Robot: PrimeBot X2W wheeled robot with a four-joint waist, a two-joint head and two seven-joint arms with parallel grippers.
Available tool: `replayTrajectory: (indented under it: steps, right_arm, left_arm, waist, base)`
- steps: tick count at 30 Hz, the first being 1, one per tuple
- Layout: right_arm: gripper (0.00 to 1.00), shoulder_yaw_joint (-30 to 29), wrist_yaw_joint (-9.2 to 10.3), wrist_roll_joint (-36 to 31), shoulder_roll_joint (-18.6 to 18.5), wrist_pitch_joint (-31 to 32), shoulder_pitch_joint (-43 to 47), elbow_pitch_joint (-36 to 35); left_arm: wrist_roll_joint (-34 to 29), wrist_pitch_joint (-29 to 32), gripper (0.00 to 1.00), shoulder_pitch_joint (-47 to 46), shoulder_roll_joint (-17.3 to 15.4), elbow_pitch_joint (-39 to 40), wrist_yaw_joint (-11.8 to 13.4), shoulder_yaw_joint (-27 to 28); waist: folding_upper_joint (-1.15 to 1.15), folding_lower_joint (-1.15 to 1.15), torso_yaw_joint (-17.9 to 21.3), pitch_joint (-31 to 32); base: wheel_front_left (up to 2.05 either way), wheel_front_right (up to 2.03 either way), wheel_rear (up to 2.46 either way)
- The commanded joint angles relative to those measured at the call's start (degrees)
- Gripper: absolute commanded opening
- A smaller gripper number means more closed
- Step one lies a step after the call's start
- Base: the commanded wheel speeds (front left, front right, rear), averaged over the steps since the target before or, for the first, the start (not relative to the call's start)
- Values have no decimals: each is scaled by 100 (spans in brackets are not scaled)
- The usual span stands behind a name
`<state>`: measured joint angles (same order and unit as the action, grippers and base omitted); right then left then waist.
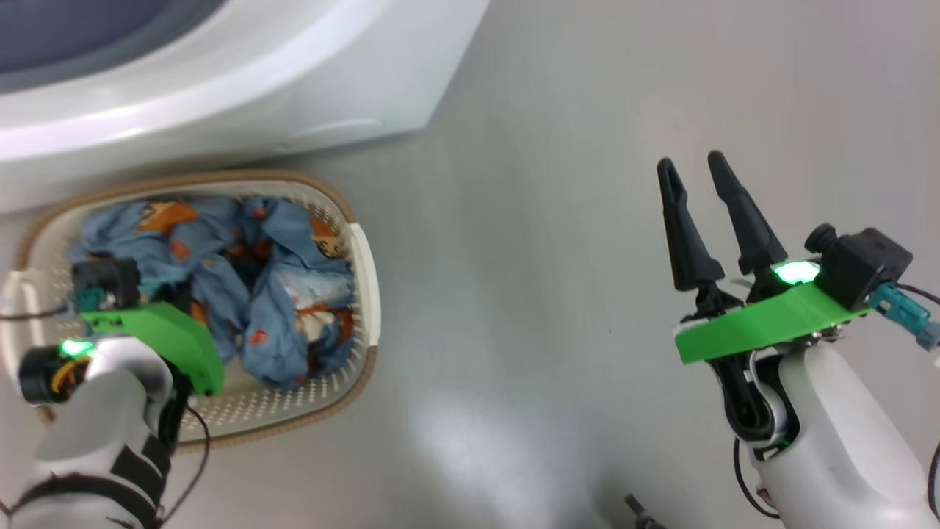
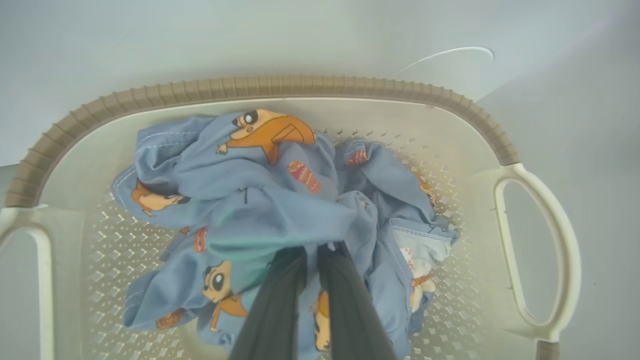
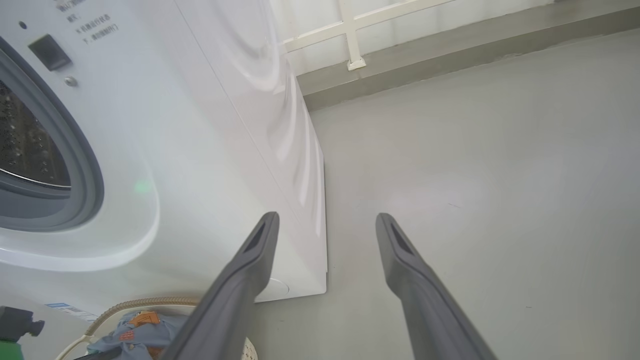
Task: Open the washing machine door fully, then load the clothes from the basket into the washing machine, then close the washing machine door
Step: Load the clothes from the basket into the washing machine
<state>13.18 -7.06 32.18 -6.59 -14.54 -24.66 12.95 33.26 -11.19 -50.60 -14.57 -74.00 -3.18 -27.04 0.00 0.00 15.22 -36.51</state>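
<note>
1. My left claw (image 2: 312, 252) is down in the basket at about 8 o'clock in my head view. Its two fingers are pressed together on a bunched fold of the clothes (image 2: 260, 200), with blue fabric pinched between them.
2. The clothes lie in one crumpled heap inside the basket (image 2: 280, 86), and none of them hangs over its brown rim. I cannot tell whether my pinch has caught one garment or both.
3. My right claw (image 1: 690, 165) hangs at 3 o'clock with its fingers spread wide and nothing in them. It is over the bare floor (image 1: 551, 220), well apart from the basket.
4. The basket stands on the floor just beside the foot of the washing machine (image 3: 210, 125), which is at 11 o'clock from my head. I cannot tell whether the two touch.
5. At 9 o'clock in my right wrist view the steel drum (image 3: 25, 145) lies uncovered inside its grey gasket (image 3: 75, 165). From that I judge the door step is done and I am at the start of loading.
6. The next move calls for a straight lift until the hanging cloth clears the rim. After that I would swing toward 11 o'clock and let go deep inside the drum.
7. A trailing end could snag the rim or the gasket, and the light basket might be dragged along.
</note>
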Motion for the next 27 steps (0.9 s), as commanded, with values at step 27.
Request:
replayTrajectory:
  steps: [27]
  right_arm:
    - [100,327,-43,75,-681,-46,972,199]
  left_arm:
    - [-160,-380,0,2224,122,3063,142,1048]
  waist:
    - [0,0,-865,2502]
  base:
    - [0,0,0]
